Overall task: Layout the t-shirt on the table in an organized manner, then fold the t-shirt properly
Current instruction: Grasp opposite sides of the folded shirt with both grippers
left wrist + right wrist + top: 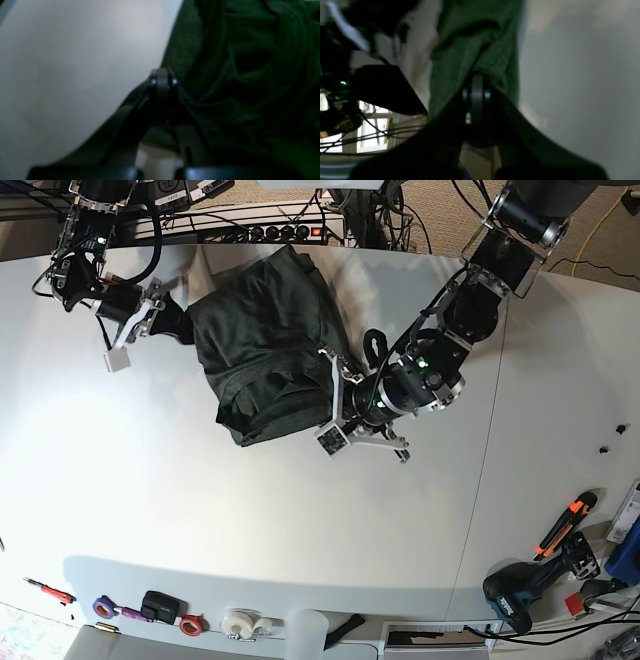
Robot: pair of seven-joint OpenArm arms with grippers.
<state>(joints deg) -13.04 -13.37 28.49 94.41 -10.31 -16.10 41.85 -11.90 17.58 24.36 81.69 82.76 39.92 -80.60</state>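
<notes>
Left hand (330,395) clamped on t-shirt (262,345) edge, arm raised; right hand (185,325) pinching opposite edge above table (250,510).

Base view bright, evenly lit, sharp, edges slightly bowed; both wrist views dim, blurred, soft throughout.

Well below both grippers, along the near edge: red screwdriver (47,590), purple tape (104,608), black box (160,605), red tape (191,624), white tape (237,623). Far off to the side: drill (527,588), orange cutter (565,523).
</notes>
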